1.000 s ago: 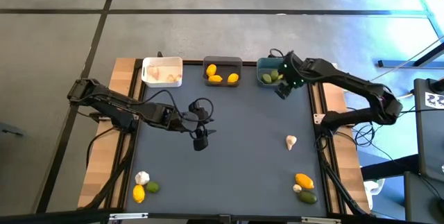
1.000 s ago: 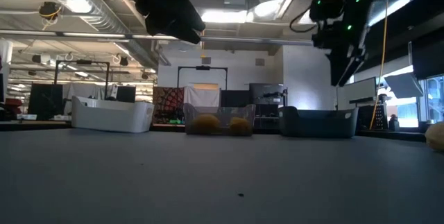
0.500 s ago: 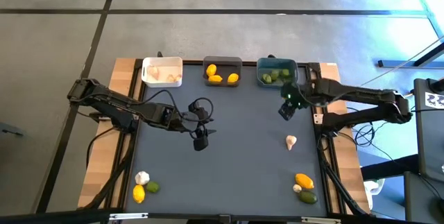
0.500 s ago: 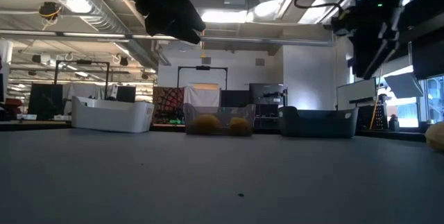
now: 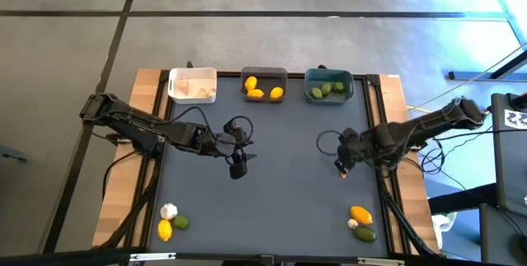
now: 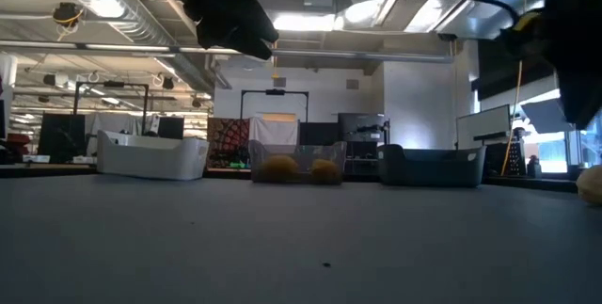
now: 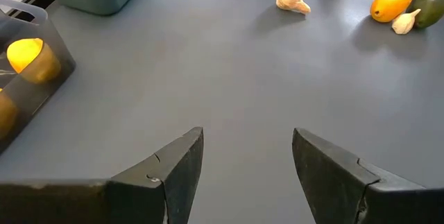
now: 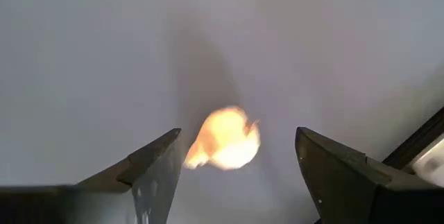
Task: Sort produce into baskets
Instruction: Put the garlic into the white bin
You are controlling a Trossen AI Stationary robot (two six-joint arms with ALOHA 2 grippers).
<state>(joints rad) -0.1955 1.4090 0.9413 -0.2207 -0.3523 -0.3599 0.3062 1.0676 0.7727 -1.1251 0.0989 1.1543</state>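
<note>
My right gripper (image 8: 238,132) hangs open, pointing down, right over a lone whitish garlic bulb (image 8: 225,139) that lies on the grey table. The bulb shows between the two fingers and below them, apart from both. In the high view this gripper (image 5: 342,165) covers the bulb. My left gripper (image 5: 237,165) waits open over the table's middle with nothing in it (image 7: 248,132). Along the far edge stand the white basket (image 5: 192,85) with garlic, the dark grey basket (image 5: 264,85) with lemons and the teal basket (image 5: 328,85) with limes.
At the near left lie a garlic bulb (image 5: 168,211), a lime (image 5: 181,222) and a lemon (image 5: 165,231). At the near right lie a mango (image 5: 360,214), a small garlic (image 5: 352,224) and a lime (image 5: 366,234). Wooden rails run along both table sides.
My right gripper has swung from over the teal basket toward the table's near edge, sinking a little and rolling about its own axis, and now stands over the lone garlic bulb. The bulb has kept its place.
</note>
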